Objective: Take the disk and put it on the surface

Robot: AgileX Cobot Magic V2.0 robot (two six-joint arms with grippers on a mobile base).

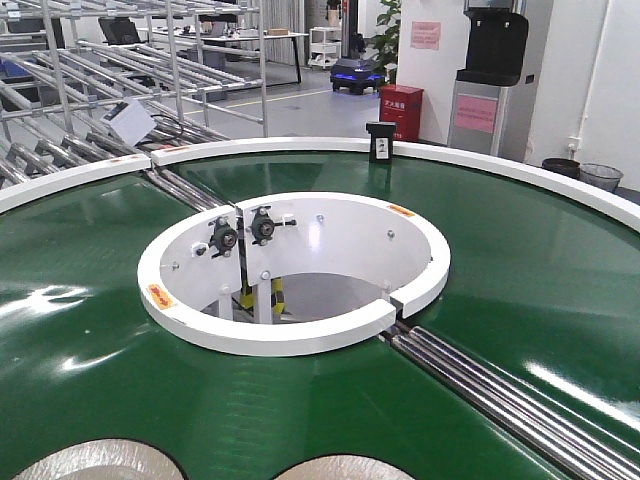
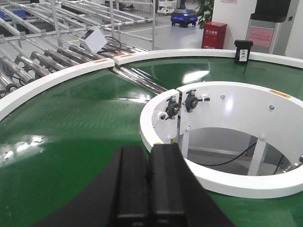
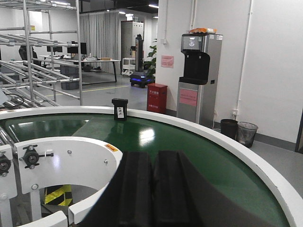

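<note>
Green, glossy, ring-shaped conveyor belt [image 1: 520, 290] fills the front view. It curves around a white circular inner wall [image 1: 290, 340] and is bounded by a white outer rim [image 1: 260, 148]. Two pale, beige-grey round disks lie flat on the belt at the bottom edge of that view, both cut off by the frame. The left disk [image 1: 90, 462] and the right disk [image 1: 345, 468] are near each other but apart. Polished steel rollers [image 1: 500, 390] cross the belt on the right, and a small black box [image 1: 380, 142] stands upright on the outer rim. The black left gripper [image 2: 149, 163] hangs over the belt beside the inner wall, its jaws pressed together with nothing between them. The black right gripper [image 3: 153, 165] hangs above the belt near the inner wall, its jaws likewise pressed together and empty.
</note>
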